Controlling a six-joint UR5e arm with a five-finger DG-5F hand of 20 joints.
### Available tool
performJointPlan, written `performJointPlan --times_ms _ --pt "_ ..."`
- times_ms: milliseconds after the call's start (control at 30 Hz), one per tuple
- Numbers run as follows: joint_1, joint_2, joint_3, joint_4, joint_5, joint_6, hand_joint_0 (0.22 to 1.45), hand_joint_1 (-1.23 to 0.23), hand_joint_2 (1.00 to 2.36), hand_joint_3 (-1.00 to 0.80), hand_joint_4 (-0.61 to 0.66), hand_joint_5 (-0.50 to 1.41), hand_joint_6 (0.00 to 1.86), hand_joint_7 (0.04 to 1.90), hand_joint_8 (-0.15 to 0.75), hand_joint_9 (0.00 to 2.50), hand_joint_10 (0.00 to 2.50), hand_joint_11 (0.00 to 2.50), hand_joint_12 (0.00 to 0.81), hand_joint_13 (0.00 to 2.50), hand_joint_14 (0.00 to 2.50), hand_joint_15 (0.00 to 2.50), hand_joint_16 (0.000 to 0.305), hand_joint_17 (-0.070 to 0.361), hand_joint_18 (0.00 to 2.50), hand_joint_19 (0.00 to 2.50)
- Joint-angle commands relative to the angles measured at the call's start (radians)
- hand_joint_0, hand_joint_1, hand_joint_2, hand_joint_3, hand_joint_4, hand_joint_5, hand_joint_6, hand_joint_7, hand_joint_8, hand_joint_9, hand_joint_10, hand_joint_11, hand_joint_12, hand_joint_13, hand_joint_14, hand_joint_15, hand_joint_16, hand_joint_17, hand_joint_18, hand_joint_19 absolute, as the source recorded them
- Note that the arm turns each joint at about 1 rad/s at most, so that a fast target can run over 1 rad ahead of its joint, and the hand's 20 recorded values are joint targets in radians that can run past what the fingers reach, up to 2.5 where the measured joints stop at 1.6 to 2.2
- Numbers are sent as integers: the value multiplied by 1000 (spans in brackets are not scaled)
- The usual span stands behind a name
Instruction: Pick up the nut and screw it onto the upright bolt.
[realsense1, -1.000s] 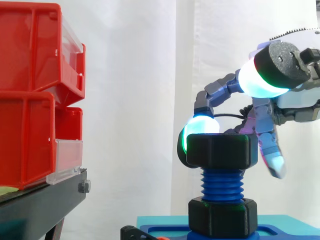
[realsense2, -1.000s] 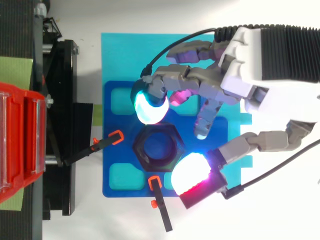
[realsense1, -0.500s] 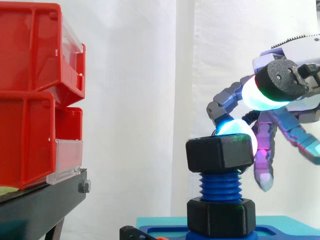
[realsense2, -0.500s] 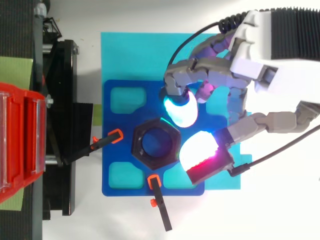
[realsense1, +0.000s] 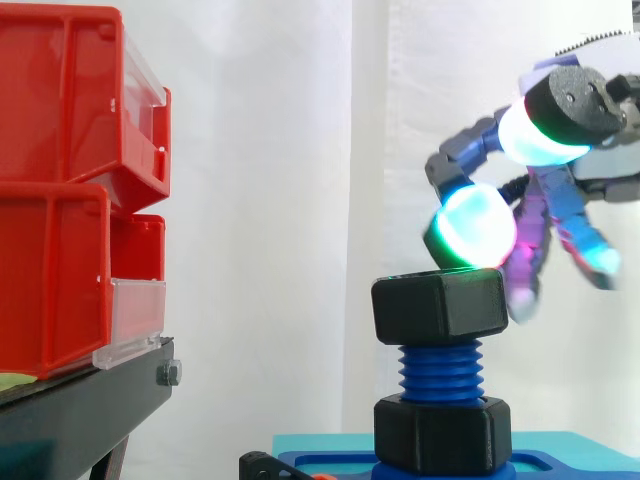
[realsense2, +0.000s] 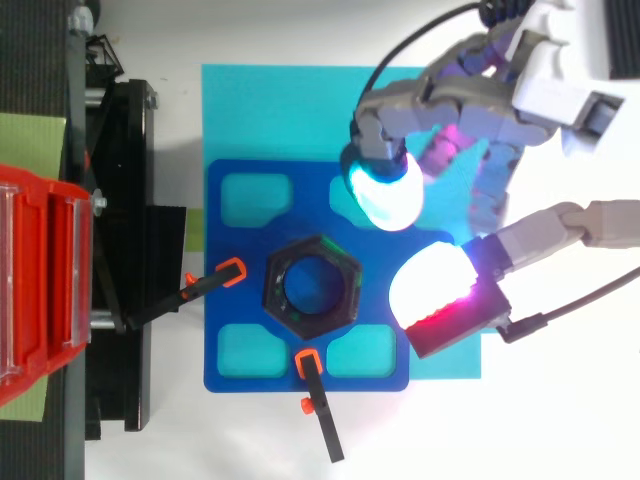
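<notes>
A black hexagonal nut (realsense1: 440, 306) (realsense2: 311, 292) sits threaded on the top of the upright blue bolt (realsense1: 440, 371), slightly tilted, with a second black nut (realsense1: 443, 435) at the bolt's base. My hand (realsense1: 560, 170) (realsense2: 520, 95) hovers up and to the right of the nut, apart from it. Its fingers are loosely bent and spread, holding nothing. One glowing fingertip (realsense1: 474, 227) hangs just above the nut's upper right corner.
The bolt stands on a blue plate (realsense2: 230, 370) over a cyan base (realsense2: 270, 100). Two black clamps with orange tips (realsense2: 222, 276) (realsense2: 312, 372) lie at the plate's left and bottom. Stacked red bins (realsense1: 70, 190) on a black stand (realsense1: 80, 410) rise at the left.
My hand has let go of the nut and drawn back up and to the right. The nut stays on the bolt, slightly lower than a second ago.
</notes>
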Motion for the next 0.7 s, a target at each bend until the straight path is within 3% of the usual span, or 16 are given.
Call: performJointPlan --times_ms 0,100,200,500,667 --pt "-15 6 64 -7 -3 1 476 -439 1000 -500 209 -78 504 1011 309 1325 10 247 352 879 4 100 42 94 629 201" --pt "-31 6 104 -10 -7 -4 470 -445 1000 -500 193 -116 503 787 299 1148 6 137 366 736 1 50 46 104 562 218" --pt "-38 5 106 4 -21 -10 462 -447 1000 -500 181 -136 502 697 288 976 0 26 373 565 0 9 49 110 395 198" --pt "-32 -49 101 56 -53 5 440 -430 1000 -500 170 -153 501 640 272 693 0 0 383 268 0 0 51 115 0 41" --pt "-23 -47 43 119 -53 24 426 -381 1000 -500 172 -156 501 633 274 622 0 0 393 190 0 0 52 118 0 0"
